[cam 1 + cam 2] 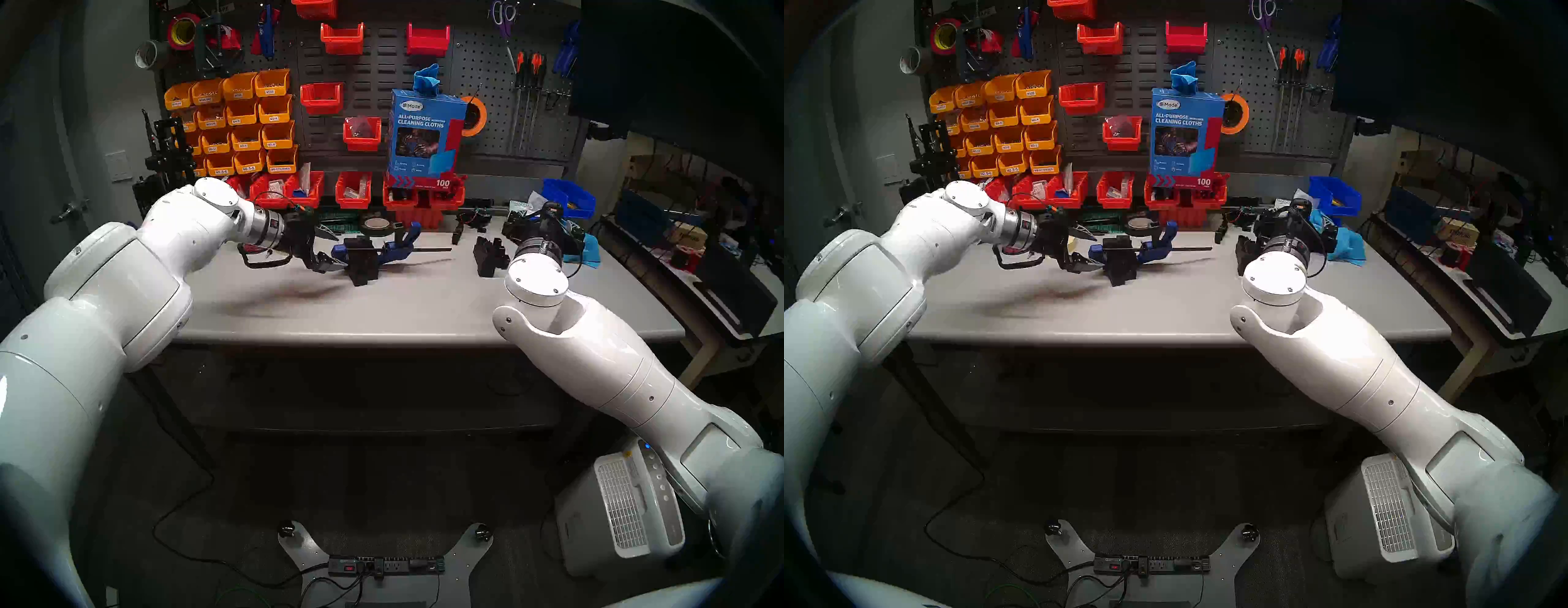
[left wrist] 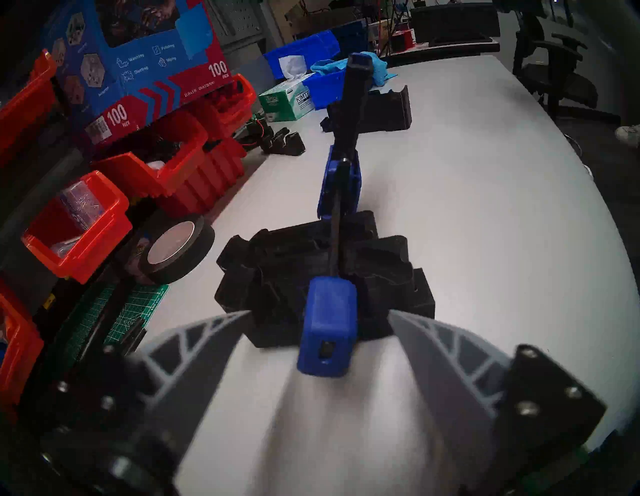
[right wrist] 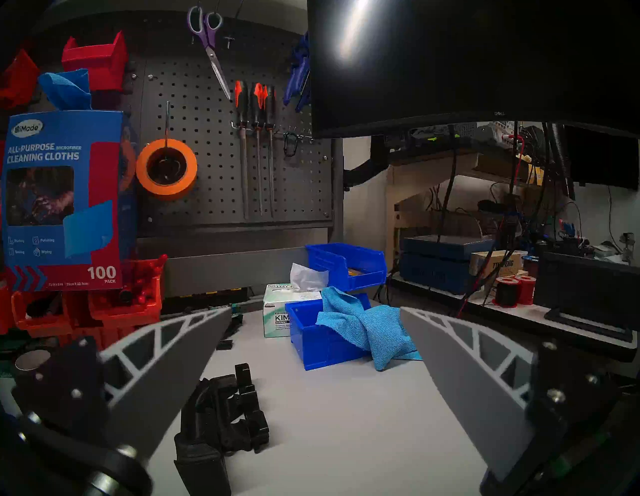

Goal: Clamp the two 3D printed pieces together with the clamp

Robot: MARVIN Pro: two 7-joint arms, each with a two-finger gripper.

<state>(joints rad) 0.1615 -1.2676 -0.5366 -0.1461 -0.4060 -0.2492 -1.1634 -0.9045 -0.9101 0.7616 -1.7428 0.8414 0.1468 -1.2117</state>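
Note:
The clamp (image 1: 396, 248) lies along the table mid-left, its thin black bar pointing right. The two 3D printed pieces (image 1: 362, 265) stand side by side between its blue jaws. In the left wrist view the pieces (image 2: 277, 273) sit just behind the clamp's near blue end jaw (image 2: 329, 332). My left gripper (image 2: 320, 311) is open. Its blurred fingers (image 2: 207, 346) stand on either side of that blue jaw, with a gap on both sides. My right gripper (image 3: 315, 310) is open and empty, hovering over the right part of the table.
A bulkier black part (image 1: 492, 257) with prongs stands under the right gripper. Blue bins with a blue cloth (image 3: 363, 329) and a tissue box (image 3: 277, 315) sit at the back right. Red bins (image 1: 352, 191), a tape roll (image 2: 176, 249) and a green mat (image 2: 114, 311) line the back.

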